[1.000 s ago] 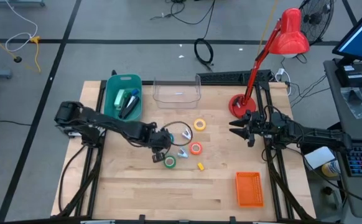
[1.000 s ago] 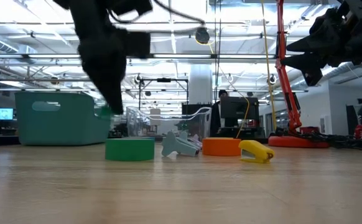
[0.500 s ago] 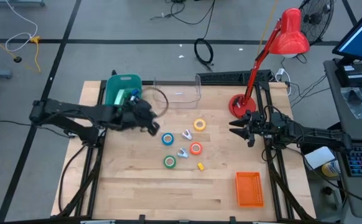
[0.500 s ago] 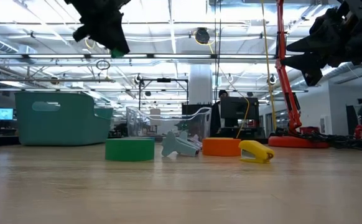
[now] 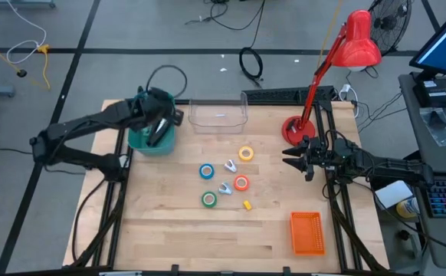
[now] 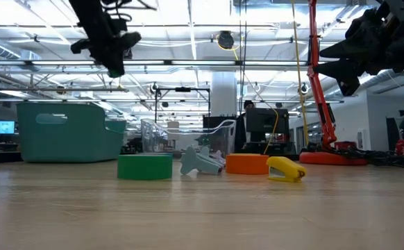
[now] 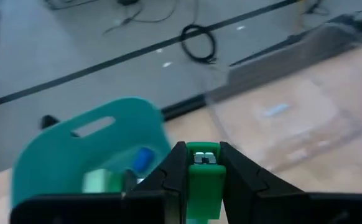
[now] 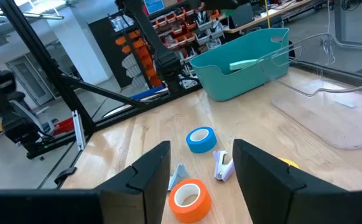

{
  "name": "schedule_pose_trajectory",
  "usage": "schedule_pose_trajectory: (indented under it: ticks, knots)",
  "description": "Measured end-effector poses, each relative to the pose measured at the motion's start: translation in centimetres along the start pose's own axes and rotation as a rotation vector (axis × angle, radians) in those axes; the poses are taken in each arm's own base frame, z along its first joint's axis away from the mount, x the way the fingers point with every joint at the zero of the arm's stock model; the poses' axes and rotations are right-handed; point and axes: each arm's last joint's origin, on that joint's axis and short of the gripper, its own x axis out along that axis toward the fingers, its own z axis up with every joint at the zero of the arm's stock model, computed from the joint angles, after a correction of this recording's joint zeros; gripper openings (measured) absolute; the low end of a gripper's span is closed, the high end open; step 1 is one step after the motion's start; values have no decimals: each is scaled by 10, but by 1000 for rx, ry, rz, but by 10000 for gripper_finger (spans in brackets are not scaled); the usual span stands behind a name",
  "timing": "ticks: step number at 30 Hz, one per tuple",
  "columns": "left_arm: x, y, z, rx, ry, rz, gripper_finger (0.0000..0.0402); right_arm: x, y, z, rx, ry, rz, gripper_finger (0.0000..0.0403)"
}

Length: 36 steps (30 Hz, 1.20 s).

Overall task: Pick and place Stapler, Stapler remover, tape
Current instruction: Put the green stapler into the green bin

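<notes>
Left gripper [image 7: 203, 180], clamped on a small green stapler [image 7: 204, 175], hangs over the teal bin [image 5: 141, 123], which already holds items. Judged partway: four tape rolls, blue [image 5: 206, 171], green [image 5: 209, 199], orange [image 5: 241, 182] and yellow [image 5: 246, 153], remain mid-table. Right gripper [image 5: 290, 159] waits open, well apart at the right.

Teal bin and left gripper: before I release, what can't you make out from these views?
- Green item in the left gripper: only its front end shows in the left wrist view; the fingers hide the rest, so its kind is unclear.
- Teal bin contents: the arm covers them in the high view; blurred in the left wrist view.
- Blue tape roll: hidden in the low view.
</notes>
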Motion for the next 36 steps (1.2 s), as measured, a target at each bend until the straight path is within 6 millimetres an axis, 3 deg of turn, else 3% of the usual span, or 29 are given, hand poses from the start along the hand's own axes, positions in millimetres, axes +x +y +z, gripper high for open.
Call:
schedule_pose_trajectory:
  ticks: [11, 25, 30, 36]
  knots:
    - [55, 54, 16, -58, 173, 125, 60, 0, 0, 0, 0, 0, 0, 166]
    - [149, 70, -3, 152, 442, 205, 60, 0, 0, 0, 2, 0, 0, 166]
    - [167, 88, -5, 148, 482, 152, 60, 0, 0, 0, 3, 0, 0, 166]
    - [173, 109, -7, 97, 527, 129, 60, 0, 0, 0, 3, 0, 0, 166]
